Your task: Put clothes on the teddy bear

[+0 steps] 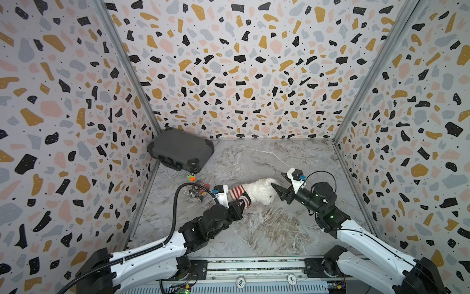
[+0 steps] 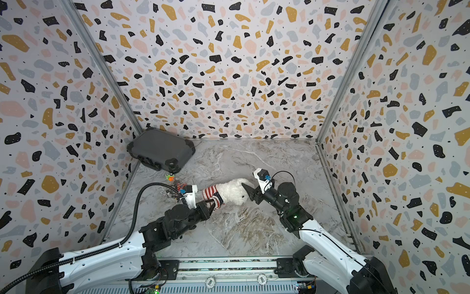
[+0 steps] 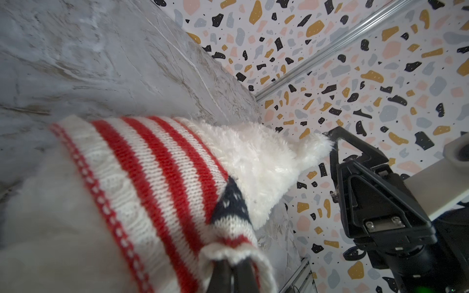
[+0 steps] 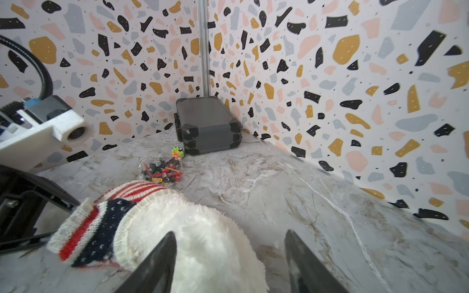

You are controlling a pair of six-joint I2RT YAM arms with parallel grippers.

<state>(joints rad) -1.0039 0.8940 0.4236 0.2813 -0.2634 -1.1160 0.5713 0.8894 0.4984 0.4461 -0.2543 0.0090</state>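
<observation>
The teddy bear point(image 1: 262, 194) point(image 2: 235, 194), white and fluffy, lies on its side mid-table. A red-and-white striped sweater point(image 1: 235, 193) point(image 2: 211, 193) with a navy patch covers its left end. My left gripper point(image 1: 243, 203) point(image 2: 212, 203) is shut inside the sweater's sleeve opening; in the left wrist view the white knit cuff surrounds its closed jaws. My right gripper point(image 1: 279, 182) point(image 4: 231, 233) stands open at the bear's right end. One finger is over the bear's fur point(image 4: 193, 228) and the other over bare table; nothing is gripped.
A dark grey case point(image 1: 180, 152) lies in the back left corner. A small orange-and-green toy point(image 1: 191, 176) and a clear bag of small parts point(image 1: 198, 191) sit just left of the bear. Patterned walls enclose three sides of the marble table point(image 1: 267, 229).
</observation>
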